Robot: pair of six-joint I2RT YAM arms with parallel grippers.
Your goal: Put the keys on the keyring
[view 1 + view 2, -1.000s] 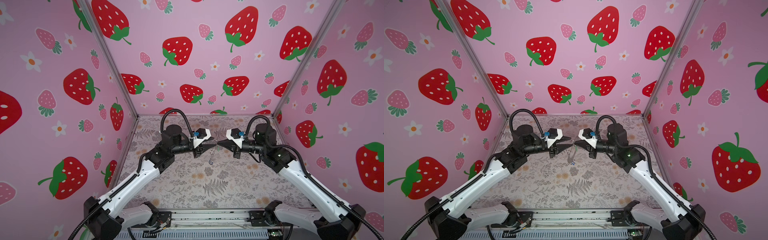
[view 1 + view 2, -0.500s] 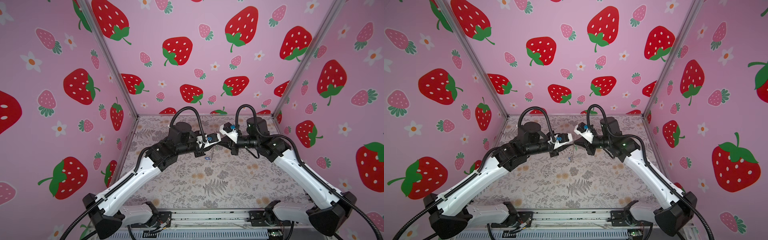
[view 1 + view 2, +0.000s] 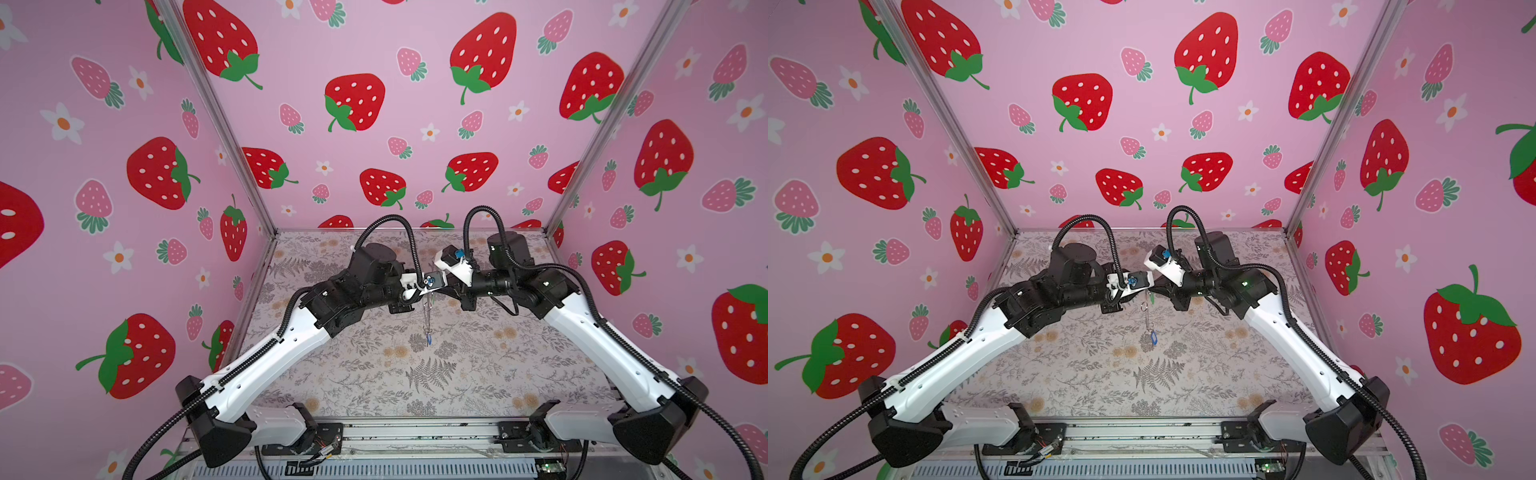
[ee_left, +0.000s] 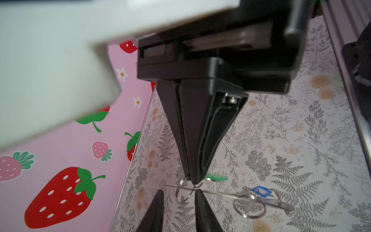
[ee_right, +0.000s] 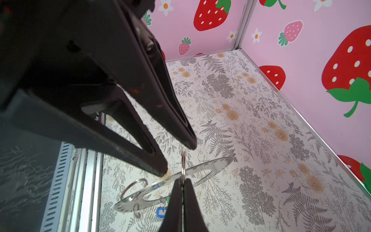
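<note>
Prob nearly done: right tool (image 4: 193, 180) pinches a small ring (image 5: 183, 162), keyring (image 5: 217, 163) + blue key (image 4: 261, 190) dangling under it, green key (image 4: 216, 177) beside its tip (threaded? can't tell), left tool (image 5: 179, 159) w/ jaws apart opposite.

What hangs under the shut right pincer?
The right pincer pinches a small split ring, and the flat keyring hangs from it. The blue key dangles at its low end, the green key beside the pincer. How the green key attaches is hidden.
</note>
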